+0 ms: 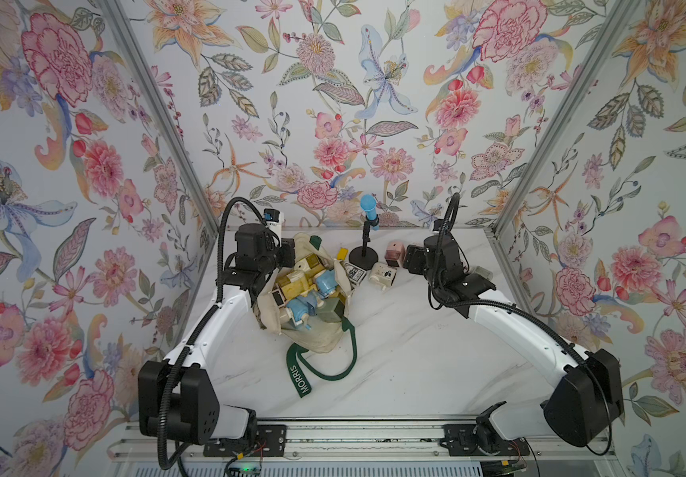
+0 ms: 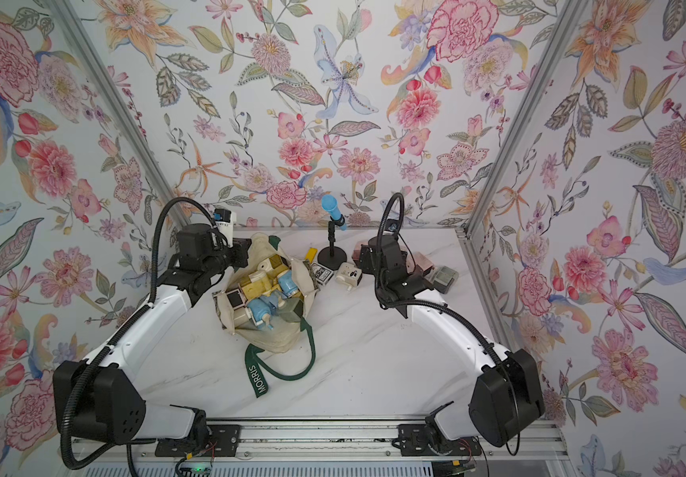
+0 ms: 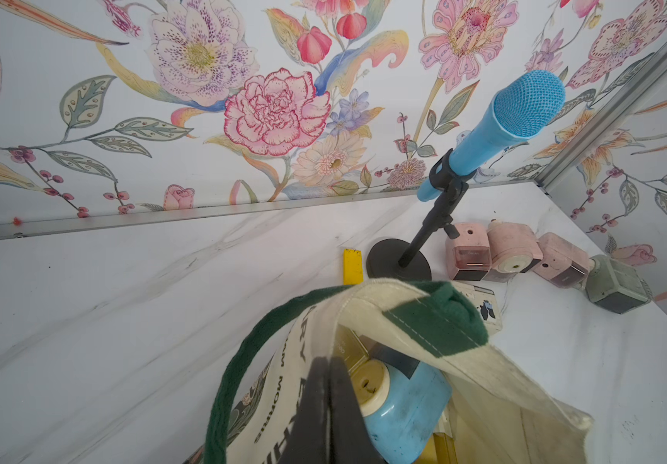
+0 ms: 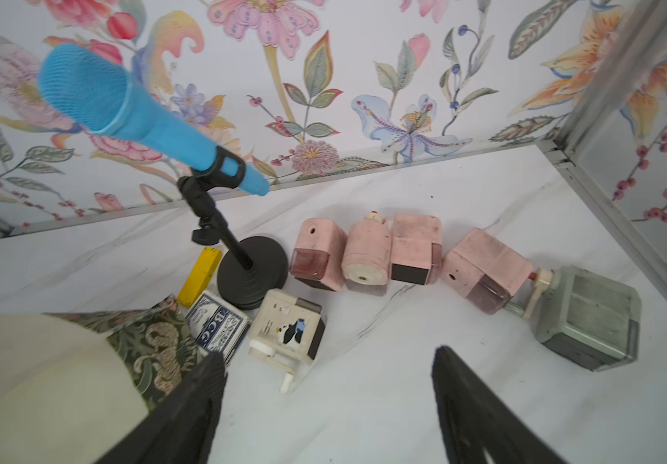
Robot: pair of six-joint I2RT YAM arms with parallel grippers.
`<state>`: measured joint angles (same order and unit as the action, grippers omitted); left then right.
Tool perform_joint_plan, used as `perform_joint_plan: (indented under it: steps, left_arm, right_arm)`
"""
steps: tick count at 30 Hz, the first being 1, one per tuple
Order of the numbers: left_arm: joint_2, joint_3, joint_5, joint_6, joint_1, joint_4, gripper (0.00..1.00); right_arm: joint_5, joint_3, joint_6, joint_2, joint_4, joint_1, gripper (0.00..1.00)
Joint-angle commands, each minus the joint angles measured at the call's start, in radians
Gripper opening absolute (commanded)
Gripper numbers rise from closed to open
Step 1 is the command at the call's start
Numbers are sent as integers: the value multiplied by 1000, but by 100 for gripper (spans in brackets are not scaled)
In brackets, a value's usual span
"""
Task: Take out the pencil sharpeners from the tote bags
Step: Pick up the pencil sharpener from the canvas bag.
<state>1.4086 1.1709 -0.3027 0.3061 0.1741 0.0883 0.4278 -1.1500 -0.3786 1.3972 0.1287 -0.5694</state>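
The cream tote bag (image 1: 318, 342) (image 2: 277, 343) lies on the white table, left of centre, its mouth open upward. Several pencil sharpeners fill it, blue (image 1: 325, 285) and yellow (image 1: 292, 285) among them; one blue sharpener (image 3: 404, 405) sits just inside the raised rim. My left gripper (image 3: 328, 363) (image 1: 289, 252) is shut on the bag's far rim cloth. More pencil sharpeners lie on the table at the back right: a row of pink ones (image 4: 366, 261), a green one (image 4: 589, 317) and a cream one (image 4: 287, 325). My right gripper (image 4: 326, 355) (image 1: 413, 258) hangs open and empty near the cream one.
A blue microphone (image 4: 115, 108) (image 1: 368, 208) on a black stand (image 4: 253, 275) stands at the back centre. A flat yellow bar (image 4: 199, 275) and a dark printed card box (image 4: 219, 327) lie between stand and bag. Flowered walls close three sides.
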Motion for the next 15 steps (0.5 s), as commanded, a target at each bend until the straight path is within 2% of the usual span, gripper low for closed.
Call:
perform_joint_plan:
  steps: [1,8,15]
  left_arm:
    - [-25,13,8,-7,-2,-52,0]
    - [-25,10,11,-10,-1,-51,0]
    - [-25,9,17,-16,-1,-48,0]
  right_arm:
    - [14,90,94,-57,-139,-101,78]
    - [-10,113,241,-25,-226,-315,75]
    - [-163,99,298,61,-243,-381,69]
